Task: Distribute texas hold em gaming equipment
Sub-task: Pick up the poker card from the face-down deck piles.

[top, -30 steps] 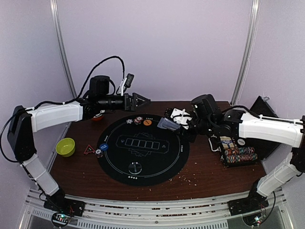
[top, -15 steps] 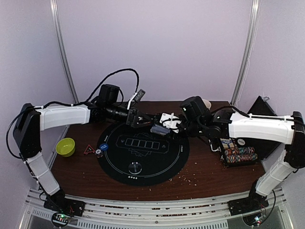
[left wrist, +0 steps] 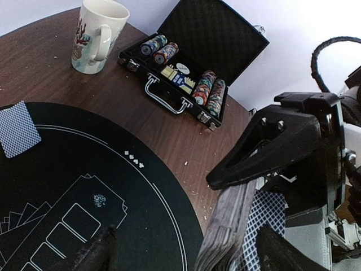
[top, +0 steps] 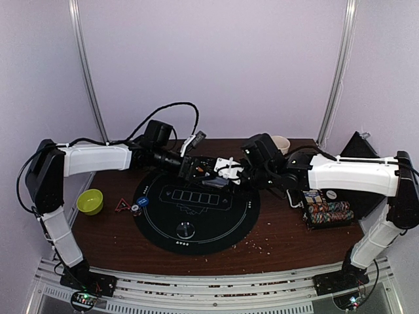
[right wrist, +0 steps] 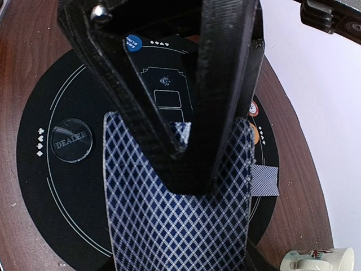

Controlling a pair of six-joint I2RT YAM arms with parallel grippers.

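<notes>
Playing cards (right wrist: 175, 226), one deck, sit clamped in the right gripper (right wrist: 192, 169) over a round black mat (top: 196, 229) on a brown table (top: 281, 235) before pale lilac walls (top: 229, 65). We see the left gripper (left wrist: 189, 251) with jaws spread wide, one loose card (left wrist: 17, 132), one mug (left wrist: 96, 34), one chip case (left wrist: 217, 34).

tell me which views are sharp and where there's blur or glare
Top external: soft even light, no glare, but the discs are too small to read. Left wrist: mug and chip case sharp, left fingers at the bottom dark and blurred, wall blown white. Right wrist: deck pattern crisp, right fingers dark shapes up close, mat edge bent by the wide lens.
</notes>
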